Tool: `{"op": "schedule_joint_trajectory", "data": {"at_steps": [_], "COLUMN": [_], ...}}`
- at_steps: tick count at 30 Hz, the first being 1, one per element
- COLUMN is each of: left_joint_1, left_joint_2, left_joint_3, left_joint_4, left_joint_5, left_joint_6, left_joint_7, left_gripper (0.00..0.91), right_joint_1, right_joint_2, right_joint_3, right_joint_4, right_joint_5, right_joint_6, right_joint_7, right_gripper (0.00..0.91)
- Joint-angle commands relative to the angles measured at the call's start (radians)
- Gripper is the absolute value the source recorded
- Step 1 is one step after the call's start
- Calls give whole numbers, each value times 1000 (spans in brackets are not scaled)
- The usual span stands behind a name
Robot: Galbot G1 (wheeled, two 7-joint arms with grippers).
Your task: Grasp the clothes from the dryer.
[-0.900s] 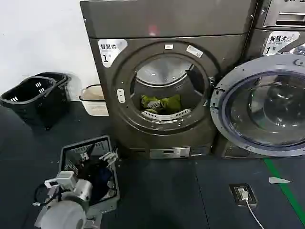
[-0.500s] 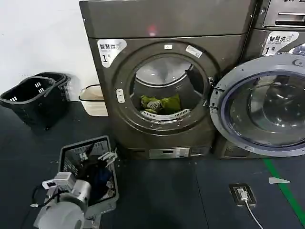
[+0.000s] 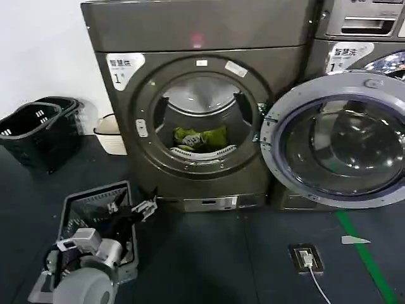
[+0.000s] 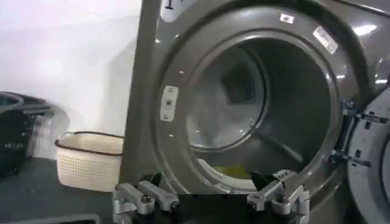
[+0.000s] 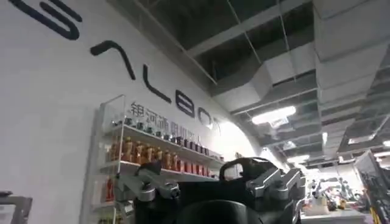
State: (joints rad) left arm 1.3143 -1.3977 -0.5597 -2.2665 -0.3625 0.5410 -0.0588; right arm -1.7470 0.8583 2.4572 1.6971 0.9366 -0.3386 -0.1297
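From the head camera, we see the clothes [image 3: 197, 137] lying inside the dryer [image 3: 199, 101], its door [image 3: 335, 140] swung open. Our left gripper [image 4: 210, 198] faces the porthole, fingers [image 4: 146, 196] spread wide, empty. Our right gripper [image 5: 210, 182] points at a ceiling, fingers likewise apart, holding nothing.

- The dark floor [image 3: 209, 253] spans the lower frame.
- The dryer [image 3: 196, 38] stands on it at centre.
- Black baskets [image 3: 35, 130] sit at left, a white basket [image 3: 109, 134] beside the dryer.
- A grey bin [image 3: 95, 206] lies lower left.
- A green stripe [image 3: 364, 256] runs lower right, near a floor socket [image 3: 306, 258].
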Motion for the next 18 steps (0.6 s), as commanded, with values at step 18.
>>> {"op": "schedule_joint_trajectory", "data": {"at_steps": [18], "left_joint_1": [6], "left_joint_2": [13], "left_joint_3": [-10], "left_joint_4": [-7], "left_joint_5": [7], "left_joint_6": [-2], "left_joint_7": [14], "left_gripper": [907], "right_joint_1": [-3], "right_joint_2": [4], "right_joint_3": [0], "right_joint_4": [4], "right_joint_5": [7], "right_joint_6": [3], "right_joint_7": [-6], "right_gripper": [907]}}
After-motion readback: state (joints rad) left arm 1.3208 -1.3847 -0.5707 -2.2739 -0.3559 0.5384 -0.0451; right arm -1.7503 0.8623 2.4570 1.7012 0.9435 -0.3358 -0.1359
